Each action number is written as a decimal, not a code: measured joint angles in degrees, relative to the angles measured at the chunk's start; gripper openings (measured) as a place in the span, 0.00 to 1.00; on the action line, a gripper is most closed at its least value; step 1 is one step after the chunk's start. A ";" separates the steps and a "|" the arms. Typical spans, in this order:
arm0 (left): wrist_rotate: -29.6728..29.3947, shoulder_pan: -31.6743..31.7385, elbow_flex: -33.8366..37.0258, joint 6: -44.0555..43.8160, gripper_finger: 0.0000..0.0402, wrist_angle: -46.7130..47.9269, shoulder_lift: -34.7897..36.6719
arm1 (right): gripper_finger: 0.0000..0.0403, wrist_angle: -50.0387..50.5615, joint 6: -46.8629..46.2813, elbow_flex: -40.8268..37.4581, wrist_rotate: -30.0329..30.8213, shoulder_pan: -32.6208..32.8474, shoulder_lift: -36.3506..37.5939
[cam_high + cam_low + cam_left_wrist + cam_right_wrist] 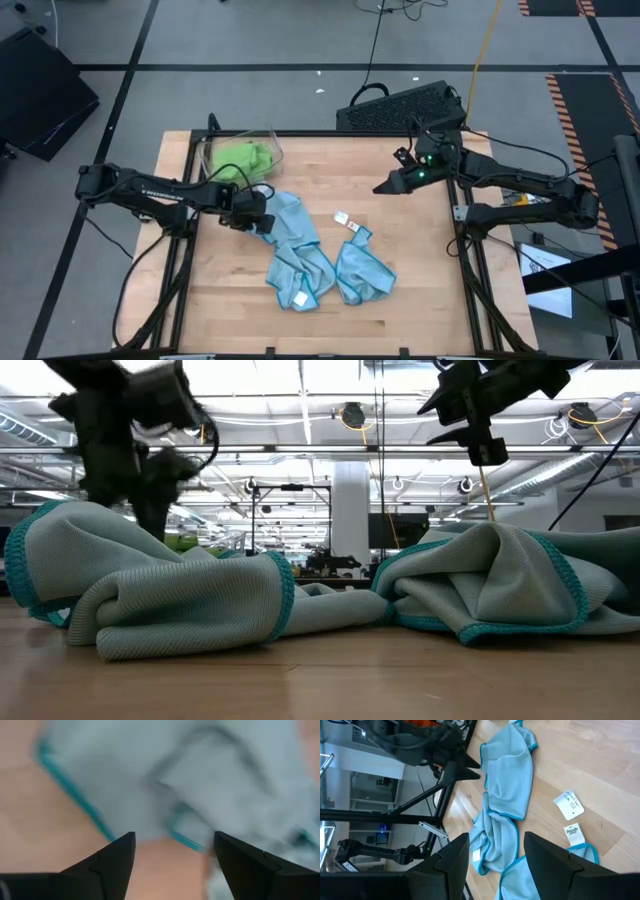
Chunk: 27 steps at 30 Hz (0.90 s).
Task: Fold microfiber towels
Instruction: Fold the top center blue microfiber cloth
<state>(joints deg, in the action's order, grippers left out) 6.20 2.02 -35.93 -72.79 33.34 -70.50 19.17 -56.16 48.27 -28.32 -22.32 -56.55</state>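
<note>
Two light blue microfiber towels lie crumpled on the wooden table: a long one (295,250) (150,595) and a smaller heap (360,268) (500,580) to its right. Lime green towels (243,158) sit in a clear bin at the far left. My left gripper (262,222) (172,845) is open and points steeply down over the long towel's left, teal-hemmed edge (182,839), one finger on each side of it. My right gripper (385,186) (495,852) hangs open high over the far right of the table with nothing between its fingers. My left gripper stands over the long towel's hemmed left edge (102,827) from above. Whether its fingertips touch the cloth cannot be told.
The clear plastic bin (272,140) stands at the table's far left corner, just beyond my left arm. Two small white tags (342,217) (570,805) lie between the towels. A black chair-like object lies beyond the far edge. Bare wood shows near the front edge.
</note>
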 joint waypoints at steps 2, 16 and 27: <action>0.10 -1.42 -2.01 0.32 0.68 0.74 0.94 | 0.45 -0.01 0.05 0.00 0.02 0.48 0.00; -0.75 -1.44 8.11 -5.77 0.67 0.57 3.41 | 0.45 0.69 2.05 -0.50 -0.68 0.85 -0.02; -4.38 -1.39 11.78 4.28 0.24 -3.46 3.23 | 0.45 0.47 3.42 -2.59 -1.60 0.85 -0.02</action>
<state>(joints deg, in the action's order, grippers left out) 1.82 0.62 -24.14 -68.51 29.89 -67.27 19.64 -52.74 45.68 -29.91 -21.47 -56.58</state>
